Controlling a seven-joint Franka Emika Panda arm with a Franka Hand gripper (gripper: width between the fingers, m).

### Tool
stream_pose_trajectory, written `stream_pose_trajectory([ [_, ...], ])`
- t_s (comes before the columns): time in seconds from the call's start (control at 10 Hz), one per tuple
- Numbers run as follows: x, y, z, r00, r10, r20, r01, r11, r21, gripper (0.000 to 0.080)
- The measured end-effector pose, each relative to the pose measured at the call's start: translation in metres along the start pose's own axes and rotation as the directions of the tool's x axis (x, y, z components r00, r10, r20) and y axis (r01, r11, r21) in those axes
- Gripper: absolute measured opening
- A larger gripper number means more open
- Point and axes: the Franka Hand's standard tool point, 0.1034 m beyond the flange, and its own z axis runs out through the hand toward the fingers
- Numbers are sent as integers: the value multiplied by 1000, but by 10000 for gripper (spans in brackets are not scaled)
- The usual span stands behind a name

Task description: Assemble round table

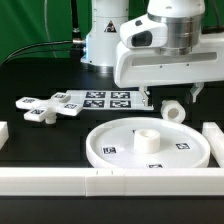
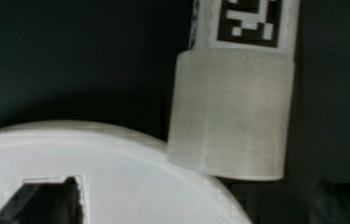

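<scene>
White plastic, stubby: the thick short cylinder point(image 1: 173, 111) point(image 2: 234, 115) is seen lying on its side on the black tabletop point(image 1: 40, 140), just beside the rim of the large round disc point(image 1: 118, 132). It is placed below and between the spread fingers of the pincer point(image 1: 172, 100). Nothing is gripped, and the jaws are held wide apart. The arm is hung at the exterior view's right, wrist pointed straight down. The cross-shaped piece point(image 1: 45, 106) is seen well apart, beside the marker board point(image 1: 105, 99).

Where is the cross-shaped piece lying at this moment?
The cross-shaped piece lies at the exterior view's left, beside the marker board, farther back than the round disc.
</scene>
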Motion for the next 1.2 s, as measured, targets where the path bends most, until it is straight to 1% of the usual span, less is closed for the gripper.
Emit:
stream_pose_trajectory([
  [0.1,2,-1,3,998,26,52,-26,1000,-2,649],
  [0.2,2,2,5,993,17,116,-17,1000,-3,649],
  [0.4,-2,2,6,965,20,261,-19,1000,-8,649],
  [0.5,-2,3,8,948,21,317,-19,1000,-9,649],
  [0.6,-5,5,13,925,55,375,-50,998,-24,649],
  [0.7,-12,6,19,885,79,458,-69,997,-39,649],
  [0.8,-8,4,23,868,97,487,-91,995,-37,649],
  [0.9,-12,4,22,832,96,546,-89,995,-41,649],
  [1.1,-13,2,29,765,91,638,-82,996,-45,649],
  [1.2,-8,1,34,766,89,636,-80,996,-42,649],
])
